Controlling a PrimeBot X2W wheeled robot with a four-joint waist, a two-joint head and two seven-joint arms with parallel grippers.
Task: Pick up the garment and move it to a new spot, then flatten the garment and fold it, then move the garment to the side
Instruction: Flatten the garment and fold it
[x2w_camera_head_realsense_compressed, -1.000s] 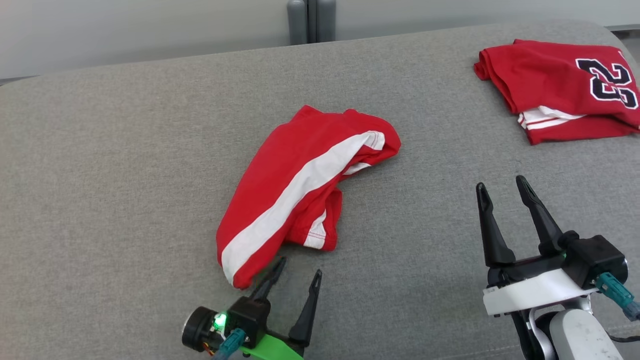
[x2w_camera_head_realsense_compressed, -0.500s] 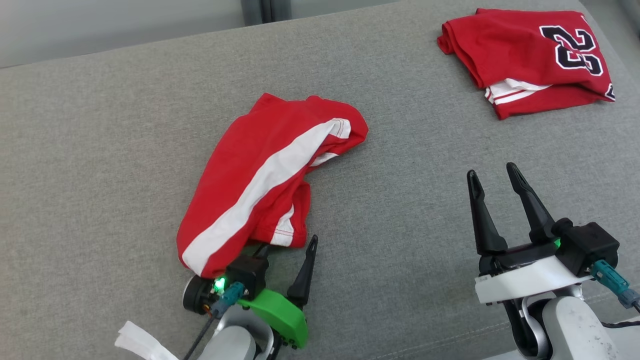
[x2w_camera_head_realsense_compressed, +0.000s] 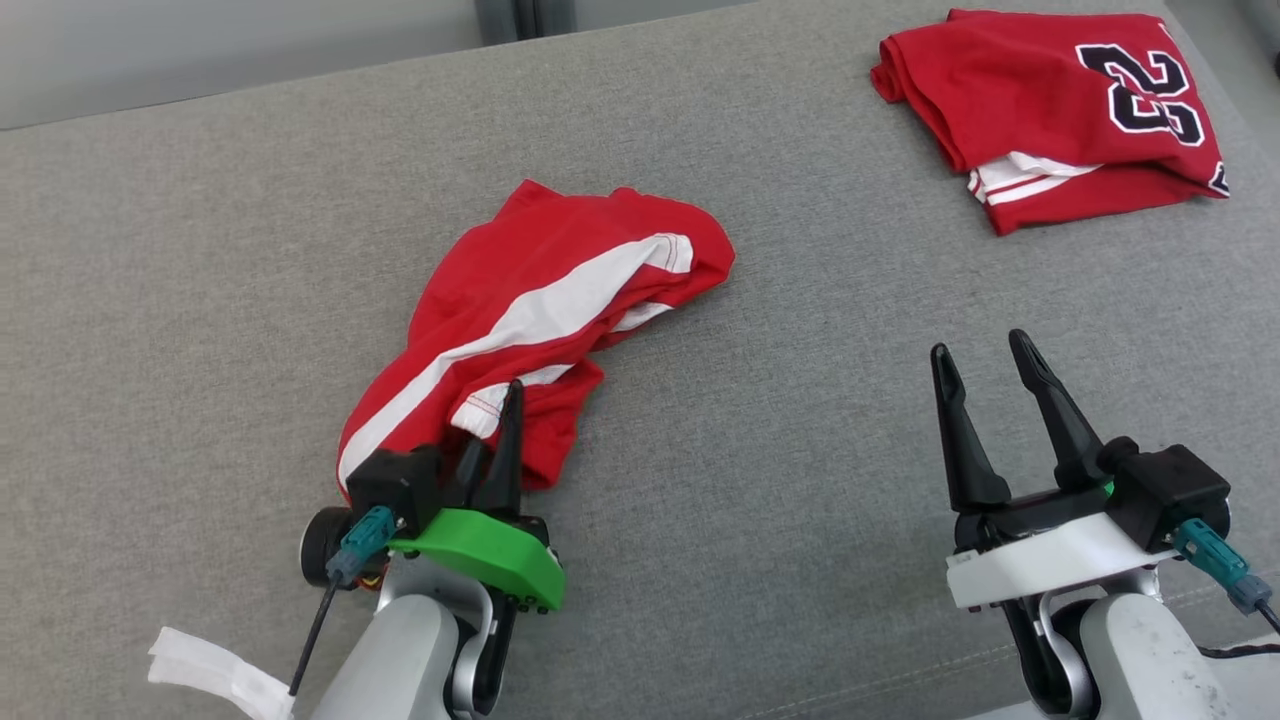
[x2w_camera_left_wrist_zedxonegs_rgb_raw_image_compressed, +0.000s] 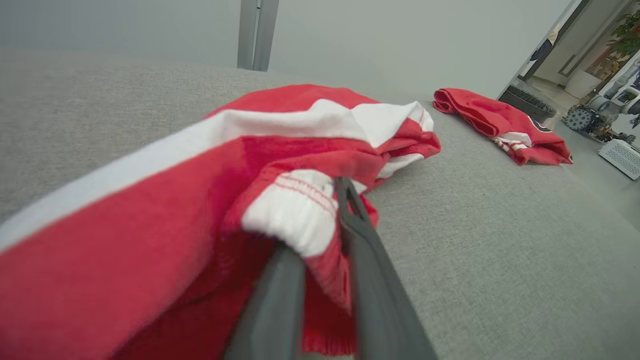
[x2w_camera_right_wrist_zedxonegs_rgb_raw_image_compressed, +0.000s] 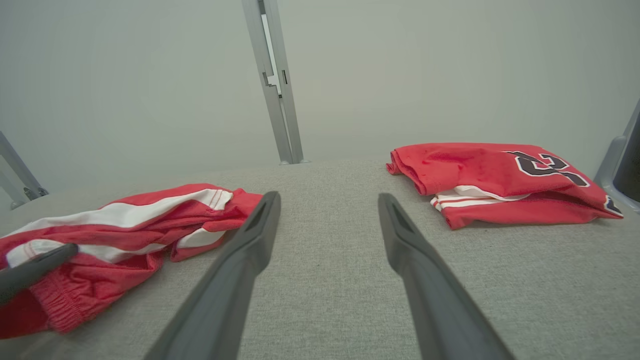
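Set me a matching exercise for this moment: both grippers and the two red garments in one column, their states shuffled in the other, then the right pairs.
Column one
1. left gripper
2. right gripper
3. striped garment
4. numbered jersey

Column two
A. folded, lying at the far right
B. open, holding nothing
C. crumpled, near the middle
D. shut on the striped garment's near edge

Pairs: 1-D, 2-B, 3-C, 4-A
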